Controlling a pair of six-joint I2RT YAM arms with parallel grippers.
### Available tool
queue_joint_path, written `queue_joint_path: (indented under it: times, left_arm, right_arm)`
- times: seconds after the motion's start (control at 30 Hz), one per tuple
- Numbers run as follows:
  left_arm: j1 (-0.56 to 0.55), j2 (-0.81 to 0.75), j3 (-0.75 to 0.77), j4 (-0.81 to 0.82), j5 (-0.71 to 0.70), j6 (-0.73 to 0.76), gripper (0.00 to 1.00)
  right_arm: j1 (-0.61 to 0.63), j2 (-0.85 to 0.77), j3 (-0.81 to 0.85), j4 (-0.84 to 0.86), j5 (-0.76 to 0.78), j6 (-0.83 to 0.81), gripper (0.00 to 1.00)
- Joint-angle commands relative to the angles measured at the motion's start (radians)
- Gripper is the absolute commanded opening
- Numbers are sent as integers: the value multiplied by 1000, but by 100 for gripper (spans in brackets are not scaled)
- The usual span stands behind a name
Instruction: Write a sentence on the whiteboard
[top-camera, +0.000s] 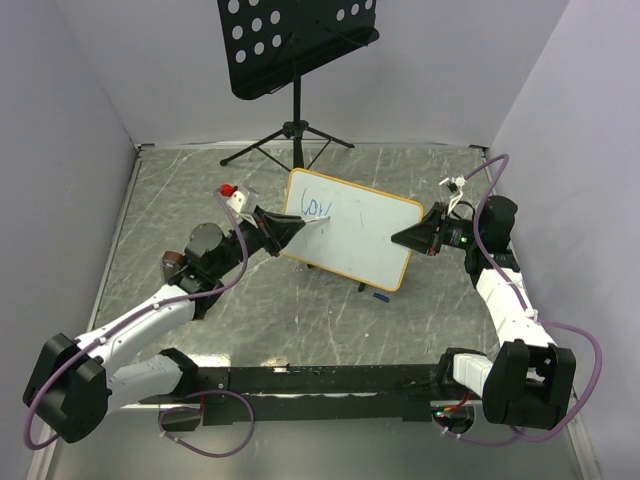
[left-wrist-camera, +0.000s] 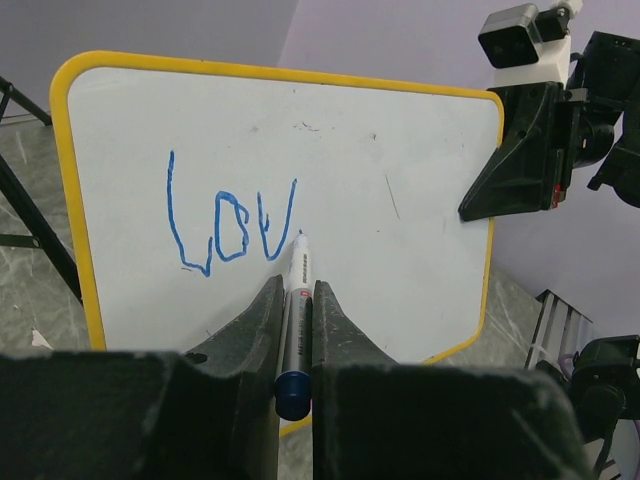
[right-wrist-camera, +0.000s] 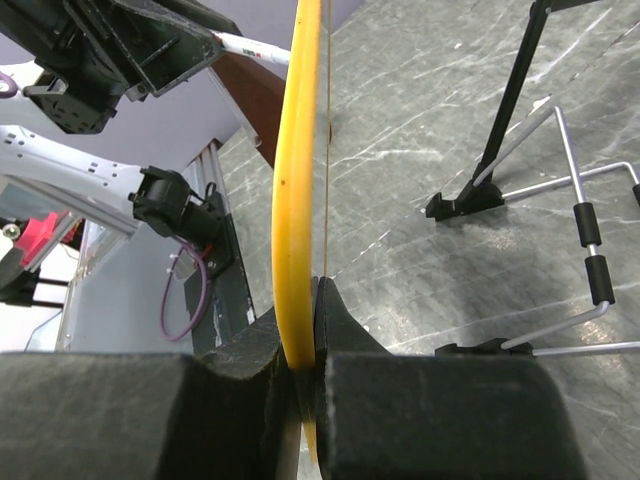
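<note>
The whiteboard (top-camera: 360, 235), likely light and stiff, is clamped by its rim in the right end effector (right-wrist-camera: 302, 310); a marker (left-wrist-camera: 299, 258) is pinched in the left end effector (left-wrist-camera: 296, 288).

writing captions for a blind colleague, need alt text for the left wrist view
The left gripper holds a marker with its tip at the whiteboard, right beside the blue letters "LOV". The right gripper clamps the board's right edge.

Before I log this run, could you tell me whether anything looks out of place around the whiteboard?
The whiteboard carries faint dark stray marks right of the blue letters, like unwiped residue. A small blue piece, perhaps a marker cap, lies loose on the table by the board's near edge.
</note>
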Motion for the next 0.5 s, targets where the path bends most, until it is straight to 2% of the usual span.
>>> queue_joint_path:
  times: [0.0, 0.47]
  left_arm:
    - [0, 19, 22, 35, 6, 6, 1]
    - [-11, 87, 79, 100, 35, -20, 1]
  right_arm:
    - [4, -3, 10, 70, -47, -8, 0]
    - [4, -6, 10, 71, -47, -5, 0]
